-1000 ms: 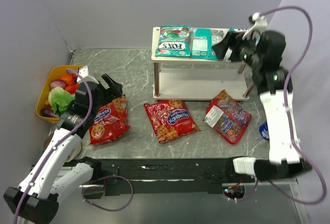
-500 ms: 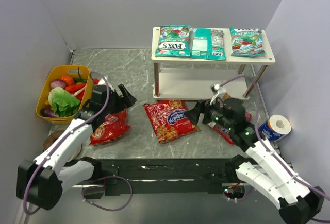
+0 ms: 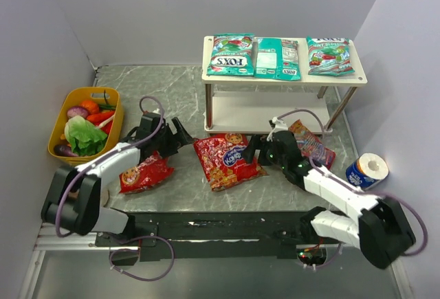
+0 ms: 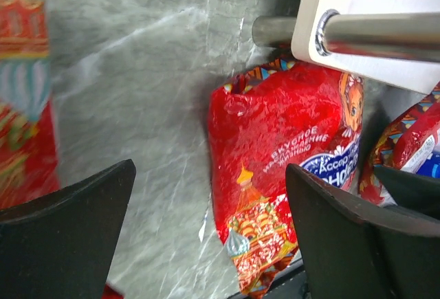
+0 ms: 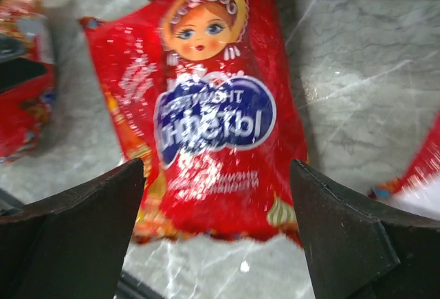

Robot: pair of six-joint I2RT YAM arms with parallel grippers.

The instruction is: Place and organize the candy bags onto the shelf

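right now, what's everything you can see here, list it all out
teal candy bags: 3, teal-green, side by side on the shelf's top board
red candy bags: 3, red with blue labels, on the table in front of the shelf
shelf: 1, whitish, two-tier, back right
tub: 1, yellow, left side
toy vegetables: several, mixed colours, in the tub
roll: 1, blue and white, right edge
table: 1, grey marble
left tool: 1, black, open, between left and middle red bags
right tool: 1, black, open, at the middle red bag's right edge
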